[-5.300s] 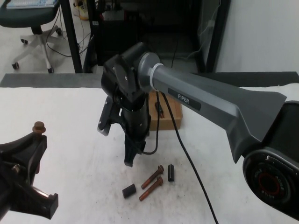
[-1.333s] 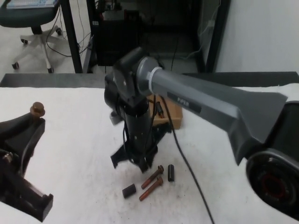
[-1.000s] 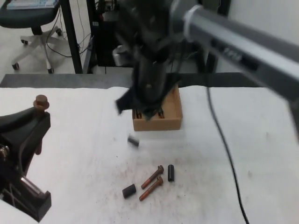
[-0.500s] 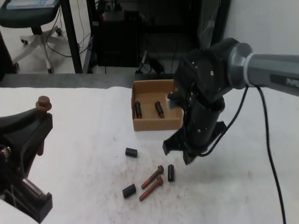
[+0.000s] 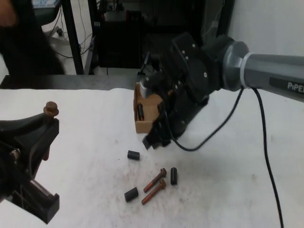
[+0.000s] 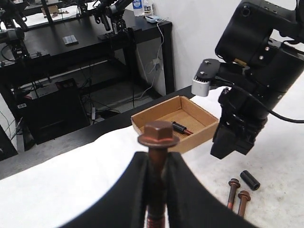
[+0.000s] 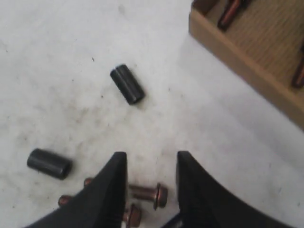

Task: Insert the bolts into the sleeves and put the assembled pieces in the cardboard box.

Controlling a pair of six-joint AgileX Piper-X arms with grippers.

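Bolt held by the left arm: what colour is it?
The bolt is copper-brown; the left wrist view shows it best.

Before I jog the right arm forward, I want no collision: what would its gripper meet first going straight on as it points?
The right gripper, open, would probably meet the bench cover, close to the bolt lying between its fingers. Depth is unclear; it might touch that bolt instead.

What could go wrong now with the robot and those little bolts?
The open right gripper hangs near a loose sleeve lying on its side; a pinch off-centre might roll it away. That arm also sits close to the cardboard box, so it could nudge it. The bolt stands upright in the left gripper and might tilt when a sleeve gets pushed on.
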